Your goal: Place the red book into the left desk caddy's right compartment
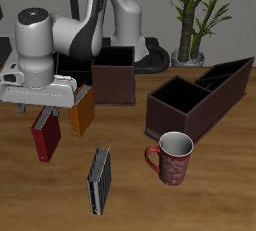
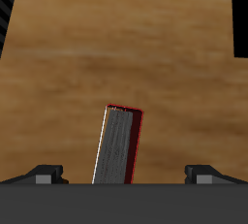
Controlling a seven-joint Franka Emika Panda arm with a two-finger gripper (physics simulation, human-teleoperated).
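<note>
Wooden tabletop point(image 1: 220, 190) fills most of the exterior view, with a potted plant point(image 1: 195, 15) at the back. From there you get the whole layout: the red book point(image 1: 44, 136) stands upright near the orange book point(image 1: 81, 112), with the gripper point(image 1: 47, 110) right above it. A grey-black book point(image 1: 99, 180) stands closer to the front edge and a red mug point(image 1: 171, 157) beside it. The right desk caddy point(image 1: 200, 97) sits diagonally, well apart from the red book, its right compartment point(image 1: 178, 100) empty-looking. Another caddy point(image 1: 113, 73) sits square near the robot base.

Wrist view shows none of that layout, but looks straight down on the red book point(image 2: 120, 146): pale page edges, thin red cover. Both fingers point(image 2: 46, 174) are spread wide, clear of the book on either side.
</note>
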